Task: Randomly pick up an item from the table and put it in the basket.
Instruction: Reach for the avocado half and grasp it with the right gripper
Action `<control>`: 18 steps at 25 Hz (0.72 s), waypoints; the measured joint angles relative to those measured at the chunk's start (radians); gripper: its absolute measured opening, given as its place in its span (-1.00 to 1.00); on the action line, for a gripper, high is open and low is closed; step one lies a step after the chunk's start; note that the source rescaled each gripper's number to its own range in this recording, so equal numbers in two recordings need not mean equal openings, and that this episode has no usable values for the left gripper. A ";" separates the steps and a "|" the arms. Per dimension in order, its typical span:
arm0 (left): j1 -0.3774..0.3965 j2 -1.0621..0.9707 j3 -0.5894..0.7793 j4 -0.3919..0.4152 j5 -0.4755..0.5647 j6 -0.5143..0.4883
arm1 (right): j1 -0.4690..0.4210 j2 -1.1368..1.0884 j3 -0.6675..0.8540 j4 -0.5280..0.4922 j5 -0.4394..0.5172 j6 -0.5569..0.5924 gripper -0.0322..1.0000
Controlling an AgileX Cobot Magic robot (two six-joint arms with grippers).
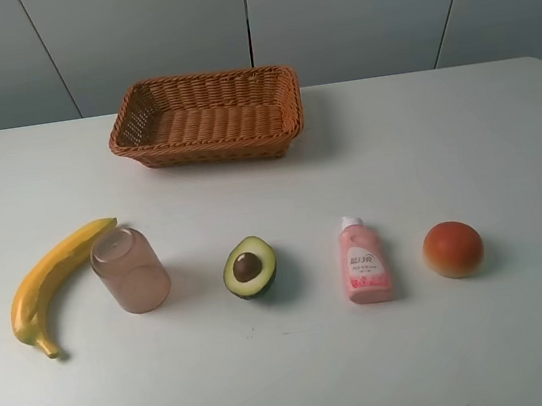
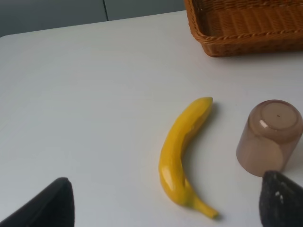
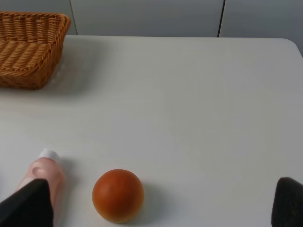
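The halved avocado (image 1: pixel 250 267) lies flesh up, brown pit showing, on the white table (image 1: pixel 444 138) at front centre. The brown wicker basket (image 1: pixel 206 116) stands empty at the back centre; its corner shows in the left wrist view (image 2: pixel 246 28) and the right wrist view (image 3: pixel 28 52). Neither arm shows in the exterior high view. My left gripper (image 2: pixel 163 205) is open and empty, its dark fingertips (image 2: pixel 47 203) wide apart above the table's left side. My right gripper (image 3: pixel 156 205) is open and empty above the right side. The avocado is out of both wrist views.
A yellow banana (image 1: pixel 50 284) and an upturned pink translucent cup (image 1: pixel 131 270) lie left of the avocado. A pink bottle (image 1: pixel 364 261) and a round orange-red fruit (image 1: pixel 453 248) lie to its right.
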State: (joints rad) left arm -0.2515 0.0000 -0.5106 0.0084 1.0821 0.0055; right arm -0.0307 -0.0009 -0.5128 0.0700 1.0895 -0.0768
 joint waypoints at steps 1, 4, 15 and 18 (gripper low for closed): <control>0.000 0.000 0.000 0.000 0.000 0.000 | 0.000 0.000 0.000 0.000 0.000 0.000 1.00; 0.000 0.000 0.000 0.000 0.000 0.000 | 0.000 0.000 0.000 0.000 0.000 0.000 1.00; 0.000 0.000 0.000 0.000 0.000 -0.006 | 0.000 0.000 0.000 0.000 0.000 0.000 1.00; 0.000 0.000 0.000 0.000 0.000 -0.006 | 0.000 0.000 0.000 0.000 0.000 0.000 1.00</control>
State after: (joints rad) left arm -0.2515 0.0000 -0.5106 0.0084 1.0821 0.0000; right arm -0.0307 -0.0009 -0.5128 0.0700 1.0895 -0.0768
